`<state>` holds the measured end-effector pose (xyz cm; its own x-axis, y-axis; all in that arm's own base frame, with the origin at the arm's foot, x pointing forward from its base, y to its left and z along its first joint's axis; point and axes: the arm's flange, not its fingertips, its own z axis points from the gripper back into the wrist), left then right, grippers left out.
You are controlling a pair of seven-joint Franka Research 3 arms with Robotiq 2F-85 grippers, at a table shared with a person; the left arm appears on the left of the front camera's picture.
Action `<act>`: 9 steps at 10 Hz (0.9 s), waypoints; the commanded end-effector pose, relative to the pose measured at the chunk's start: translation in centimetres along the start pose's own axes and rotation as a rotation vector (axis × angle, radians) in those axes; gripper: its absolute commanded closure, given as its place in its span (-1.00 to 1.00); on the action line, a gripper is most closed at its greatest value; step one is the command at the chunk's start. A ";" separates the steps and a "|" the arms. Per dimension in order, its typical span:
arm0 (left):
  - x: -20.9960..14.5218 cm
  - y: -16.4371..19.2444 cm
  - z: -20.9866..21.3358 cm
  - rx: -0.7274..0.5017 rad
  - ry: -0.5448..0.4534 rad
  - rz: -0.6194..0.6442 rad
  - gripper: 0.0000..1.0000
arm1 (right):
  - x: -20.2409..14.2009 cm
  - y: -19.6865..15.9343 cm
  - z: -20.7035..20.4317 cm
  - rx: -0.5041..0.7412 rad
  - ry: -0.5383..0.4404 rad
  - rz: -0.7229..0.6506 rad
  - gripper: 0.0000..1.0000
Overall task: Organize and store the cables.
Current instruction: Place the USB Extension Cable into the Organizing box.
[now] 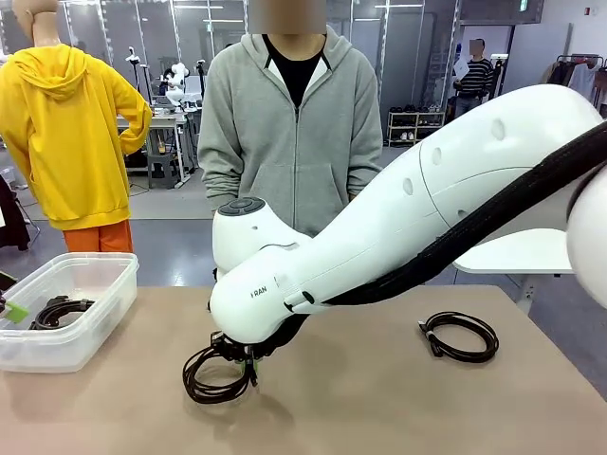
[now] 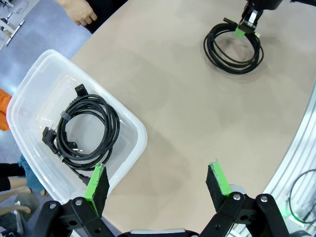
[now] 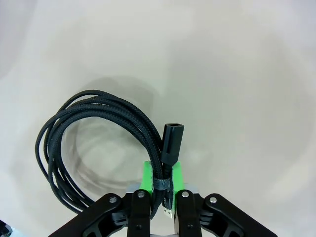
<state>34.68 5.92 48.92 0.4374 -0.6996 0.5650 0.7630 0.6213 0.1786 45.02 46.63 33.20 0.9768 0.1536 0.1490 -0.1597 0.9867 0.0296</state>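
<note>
A braided black cable coil (image 3: 94, 123) hangs from my right gripper (image 3: 162, 177), whose green pads are shut on its bound section beside a plug (image 3: 173, 140). From the front, that coil (image 1: 216, 381) sits low at the table's near-left middle under the right gripper (image 1: 248, 365); I cannot tell whether it touches the table. A second coil (image 1: 460, 335) lies flat at the right. A third coil (image 2: 86, 131) lies inside the clear plastic bin (image 2: 138, 128). My left gripper (image 2: 157, 170) stands open and bare above the bin's edge.
The bin (image 1: 66, 355) stands at the table's left edge. A person in a grey hoodie stands at the far side, one hand (image 2: 79, 12) near the table rim. The right arm's white body spans the middle of the table.
</note>
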 end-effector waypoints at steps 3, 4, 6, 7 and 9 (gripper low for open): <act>0.0 0.0 0.1 0.002 0.003 0.011 -1.00 | -0.9 -0.9 0.4 0.004 -0.009 -0.090 -0.06; 0.0 0.0 0.1 0.002 0.003 0.011 -1.00 | -1.0 -0.8 0.6 0.010 -0.010 -0.096 -0.37; 0.0 0.0 0.1 0.002 0.003 0.011 -1.00 | -1.3 -1.1 1.3 -0.018 -0.020 -0.070 -0.96; 0.0 0.0 0.1 0.002 0.003 0.011 -1.00 | -1.4 -2.1 2.1 -0.009 -0.044 -0.070 -1.00; 0.3 -0.3 -0.3 -0.042 0.000 0.006 -1.00 | -2.1 -5.6 5.7 0.048 -0.088 -0.064 -1.00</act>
<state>34.67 5.73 48.81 0.4360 -0.7021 0.5630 0.7687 0.6159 0.1727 44.60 43.56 37.08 0.9766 0.0920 0.1943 -0.1036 0.9933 0.0503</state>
